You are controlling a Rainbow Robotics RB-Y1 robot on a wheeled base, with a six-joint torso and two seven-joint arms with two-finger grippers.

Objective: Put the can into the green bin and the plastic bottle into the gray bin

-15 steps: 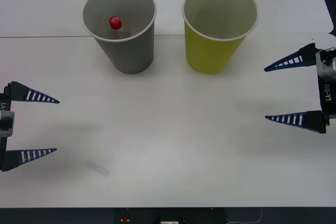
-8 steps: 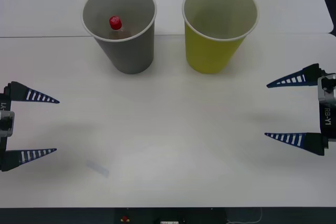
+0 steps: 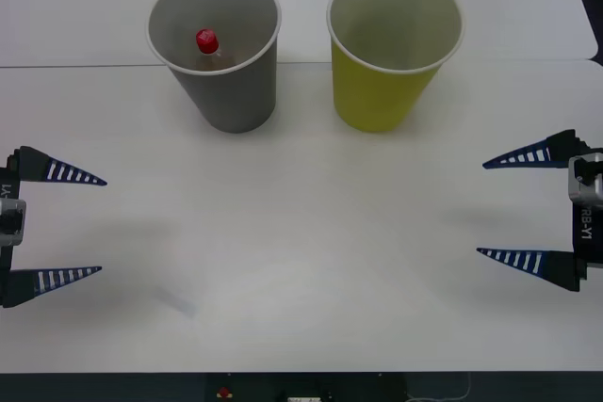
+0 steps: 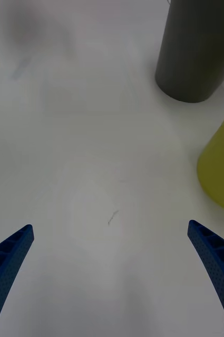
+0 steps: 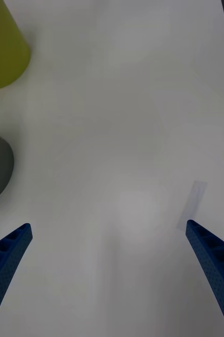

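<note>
A: Near me, my left tool [image 3: 71, 226] at nine o'clock and my right tool [image 3: 516, 207] at three are both spread wide, gripping nothing

B: Farther out?

A: The plastic bottle [image 3: 208, 45] sits in the gray bin [image 3: 226, 91] at eleven. The green bin [image 3: 382, 91] at one hides its floor, so I could wrongly assume the can is inside

A: The gray bin [image 3: 219, 54], upper left of the front frame, hides most of the plastic bottle [image 3: 208, 46]; its red cap shows.

B: The green bin [image 3: 391, 54], upper right: its inside floor is shadowed, contents indeterminate. Both wrist frames crop the bins.
</note>
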